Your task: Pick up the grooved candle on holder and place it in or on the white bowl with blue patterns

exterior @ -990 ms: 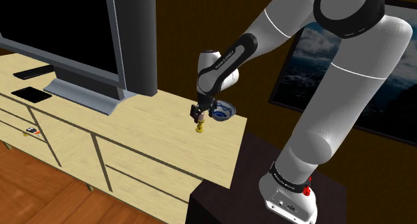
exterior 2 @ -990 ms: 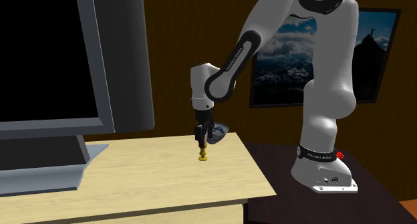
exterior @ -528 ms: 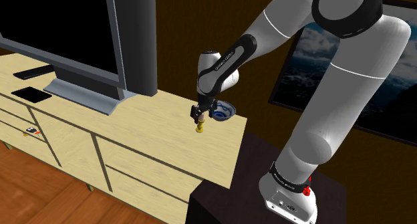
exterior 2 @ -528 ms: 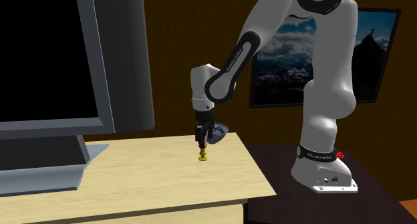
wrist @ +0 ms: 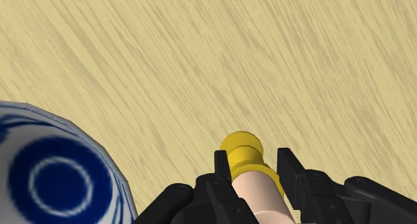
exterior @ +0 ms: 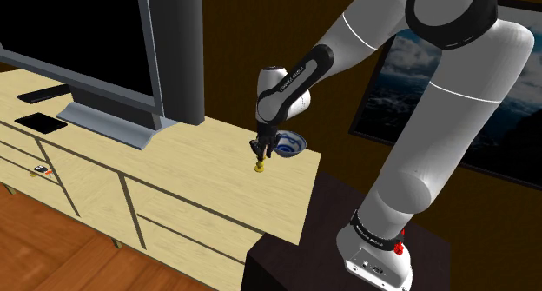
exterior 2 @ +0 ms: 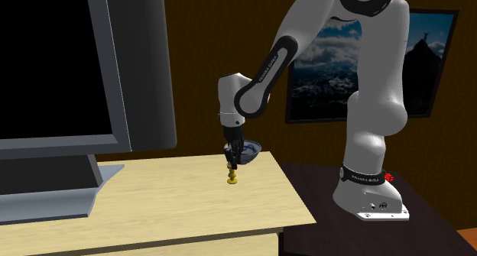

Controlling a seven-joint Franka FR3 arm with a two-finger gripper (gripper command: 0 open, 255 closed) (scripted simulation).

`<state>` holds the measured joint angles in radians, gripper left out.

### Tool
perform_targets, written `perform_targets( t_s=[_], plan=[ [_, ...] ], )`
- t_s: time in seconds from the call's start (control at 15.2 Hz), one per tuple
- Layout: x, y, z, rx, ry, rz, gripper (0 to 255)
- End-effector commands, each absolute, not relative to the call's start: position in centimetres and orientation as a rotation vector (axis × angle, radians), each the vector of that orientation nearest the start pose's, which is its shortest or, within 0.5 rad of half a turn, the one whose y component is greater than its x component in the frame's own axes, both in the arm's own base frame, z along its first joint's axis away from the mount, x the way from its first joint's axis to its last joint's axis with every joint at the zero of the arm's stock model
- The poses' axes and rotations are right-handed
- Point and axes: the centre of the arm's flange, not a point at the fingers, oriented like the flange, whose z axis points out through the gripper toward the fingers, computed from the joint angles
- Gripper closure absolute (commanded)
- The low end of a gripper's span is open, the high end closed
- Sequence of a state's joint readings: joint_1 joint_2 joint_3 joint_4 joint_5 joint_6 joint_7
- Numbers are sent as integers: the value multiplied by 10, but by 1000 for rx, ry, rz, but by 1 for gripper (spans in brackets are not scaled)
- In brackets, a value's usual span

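Candle point(wrist: 257, 189) stands upright, clasped in my gripper point(wrist: 254, 164), its yellow holder point(wrist: 244, 152) down near the cabinet top point(exterior: 174, 168). Bowl point(exterior: 289, 144) lies just beside it, to the shoulder view's right and slightly farther back; I judge a short sideways carry.

The wrist view's edge cuts off the bowl point(wrist: 53, 182) and candle point(wrist: 260, 192).

Count, shoulder view:
- candle on holder point(exterior: 259, 162): 1, frame centre
- blue-patterned bowl point(exterior: 291, 144): 1, frame centre
- screen point(exterior: 78, 46): 1, upper left
- flat black items: 2 at left edge, a slim bar point(exterior: 43, 94) and a slab point(exterior: 41, 122)
- wall picture point(exterior: 395, 85): 1, right
- sideboard point(exterior: 174, 172): 1
- arm point(exterior: 452, 81): 1
- gripper point(exterior: 258, 150): 1
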<state>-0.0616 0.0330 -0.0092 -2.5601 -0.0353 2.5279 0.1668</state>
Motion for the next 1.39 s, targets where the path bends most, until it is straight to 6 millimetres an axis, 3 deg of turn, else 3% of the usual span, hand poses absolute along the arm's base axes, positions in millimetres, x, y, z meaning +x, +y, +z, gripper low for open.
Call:
perform_targets(
  t_s=[0.0,0.13,1.32],
  plan=[
    [443,-31,249,-3146,329,103,255],
    [443,-31,249,-3146,329,102,255],
    [443,-31,344,-3146,329,102,255]
  ],
)
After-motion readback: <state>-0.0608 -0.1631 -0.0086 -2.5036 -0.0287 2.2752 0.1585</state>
